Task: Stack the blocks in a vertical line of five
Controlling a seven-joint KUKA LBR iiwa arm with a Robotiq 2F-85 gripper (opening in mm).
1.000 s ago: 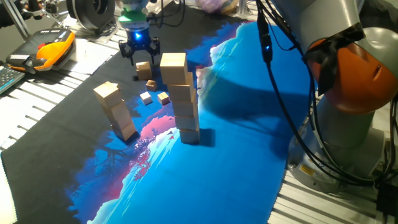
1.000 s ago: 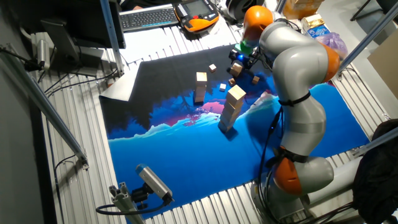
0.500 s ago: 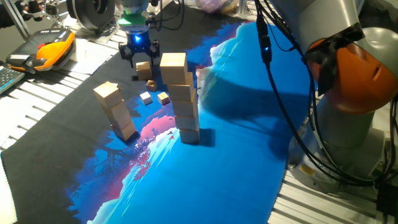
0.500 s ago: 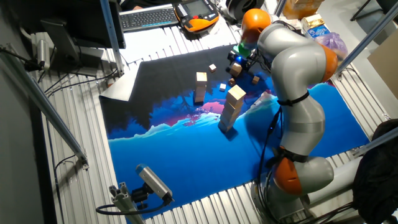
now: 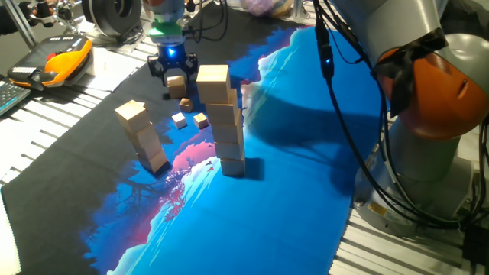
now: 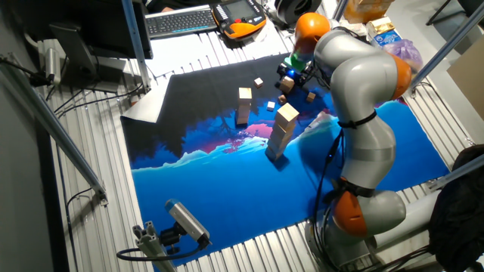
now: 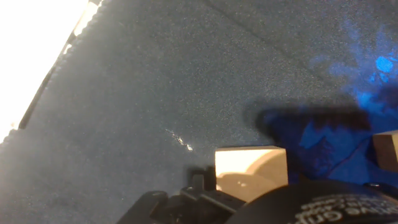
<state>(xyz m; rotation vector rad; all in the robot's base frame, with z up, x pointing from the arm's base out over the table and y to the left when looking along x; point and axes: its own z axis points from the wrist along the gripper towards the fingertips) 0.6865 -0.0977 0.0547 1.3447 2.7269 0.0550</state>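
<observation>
A small tan block lies on the black part of the mat. My gripper is open over it, one dark finger on each side, both wider apart than the block. In the hand view the block fills the bottom centre, just ahead of the dark hand parts. A tall stack of several blocks stands mid-mat, topped by a wider cube. A shorter, leaning stack stands to its left. Three loose small blocks lie between them. The other fixed view shows the gripper and the tall stack.
The black-and-blue mat covers the table. An orange hand-held controller lies off the mat at the left. The arm's base and cables stand at the right. Another block shows at the right edge of the hand view.
The gripper has come down a little over the small block, still open. The block and both stacks have not moved.
</observation>
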